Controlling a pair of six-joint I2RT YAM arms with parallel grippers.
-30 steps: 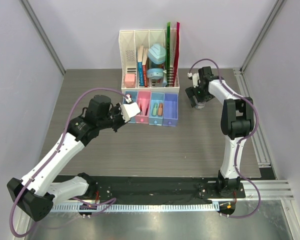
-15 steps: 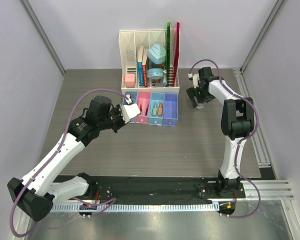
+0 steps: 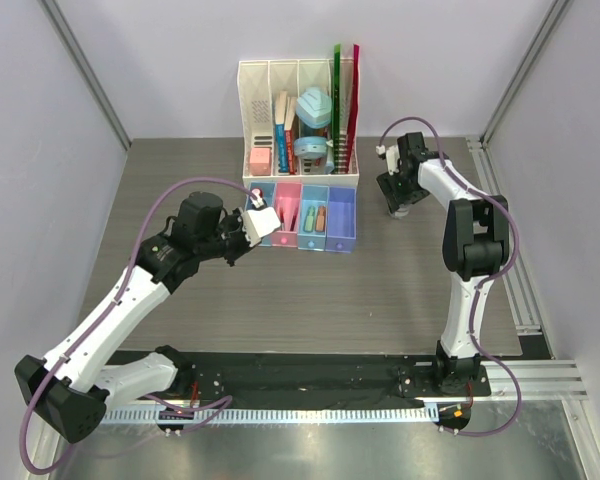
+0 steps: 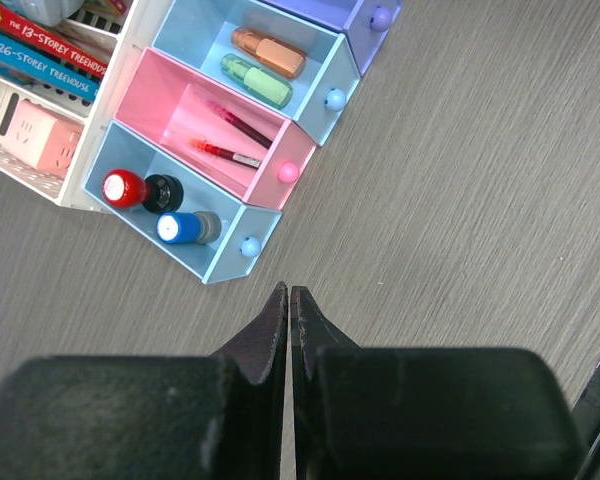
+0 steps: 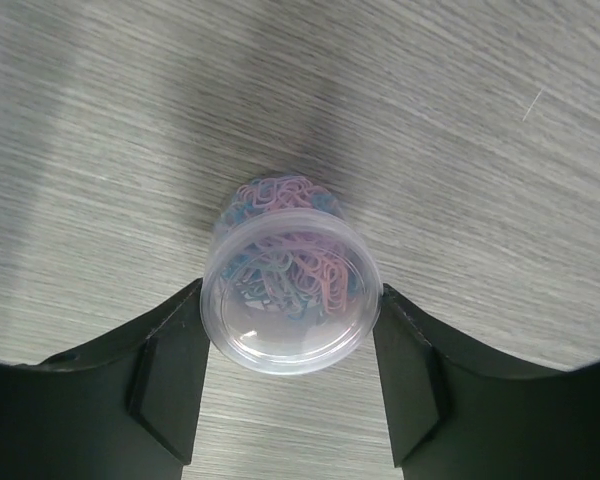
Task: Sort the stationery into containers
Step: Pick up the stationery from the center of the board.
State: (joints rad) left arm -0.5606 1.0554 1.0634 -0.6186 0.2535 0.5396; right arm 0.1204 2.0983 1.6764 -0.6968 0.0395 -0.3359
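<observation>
My right gripper (image 5: 290, 312) is shut on a clear lilac round tub (image 5: 290, 290) of coloured paper clips, one finger against each side, right of the bins in the top view (image 3: 400, 196). My left gripper (image 4: 289, 292) is shut and empty, just in front of the blue bin (image 4: 216, 262). The blue bin holds red-capped (image 4: 124, 187) and blue-capped (image 4: 176, 228) cylinders. The pink bin (image 4: 158, 88) holds two dark-red pens (image 4: 242, 125). The light blue bin (image 4: 195, 28) holds an orange piece (image 4: 270, 52) and a green piece (image 4: 255, 80). The purple bin (image 3: 341, 215) is at the row's right end.
A tall white slotted organiser (image 3: 298, 80) with books, rulers and teal items stands right behind the bins. A pink block (image 4: 35, 135) sits in its left slot. Metal frame posts and grey walls border the table on both sides.
The right gripper has narrowed and shifted slightly toward the back of the table. The left arm has not moved.
</observation>
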